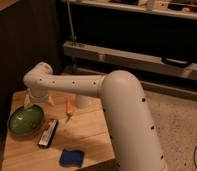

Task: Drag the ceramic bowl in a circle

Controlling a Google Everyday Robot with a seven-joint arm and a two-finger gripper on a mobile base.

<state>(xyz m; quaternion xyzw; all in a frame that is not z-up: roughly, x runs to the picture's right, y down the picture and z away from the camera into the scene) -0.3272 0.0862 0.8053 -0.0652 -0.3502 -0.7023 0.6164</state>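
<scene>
Camera view: the white arm fills the middle, its thick lower part cut off by the bottom edge, its forearm reaching left over a wooden table; the gripper hangs below the wrist at the table's back left, just above the far rim of the bowl, and its two fingers are spread apart; the bowl, glossy green with a darker rim, sits on the table's left side near the edge; whether the gripper touches its rim cannot be told; just right of the bowl lies a dark flat packet with a pale strip, its marking too blurred to read; a small orange thing lies near the middle, its kind unclear; a white cup stands behind it, partly hidden by the forearm; a blue pad lies near the front edge; behind, a long grey rail runs across a dark background.
</scene>
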